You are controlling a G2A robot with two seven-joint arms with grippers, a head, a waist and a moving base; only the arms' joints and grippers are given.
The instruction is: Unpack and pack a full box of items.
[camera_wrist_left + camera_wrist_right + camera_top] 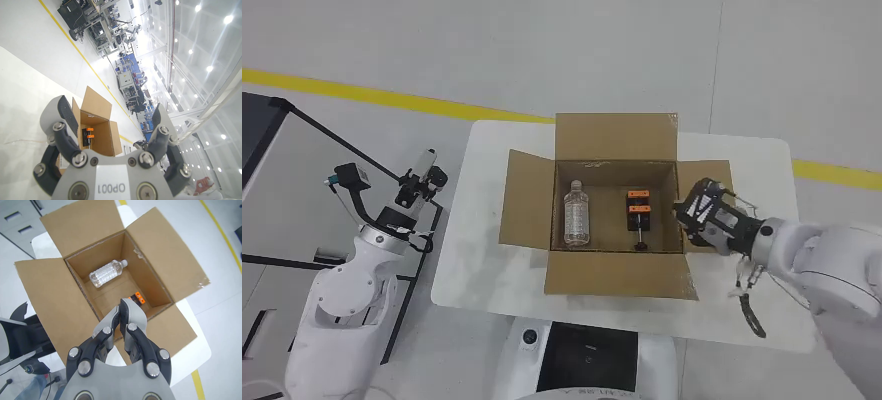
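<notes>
Top view: the water bottle (577,213) and an orange-black tool (639,215) lie inside the cardboard box (527,200). Right gripper (120,308), fingers pressed together, hangs over its side wall; descending so, it may strike cardboard. Left gripper (111,105) stands spread, well apart.

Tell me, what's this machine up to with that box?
A two-armed robot stands at a white table with an open cardboard box on it. Two things lie on the box's floor: a clear water bottle and a black-and-orange part. The right end effector hangs over the box's edge beside that part, shut and holding nothing. The left end effector is off to the side of the table, open and empty.
</notes>
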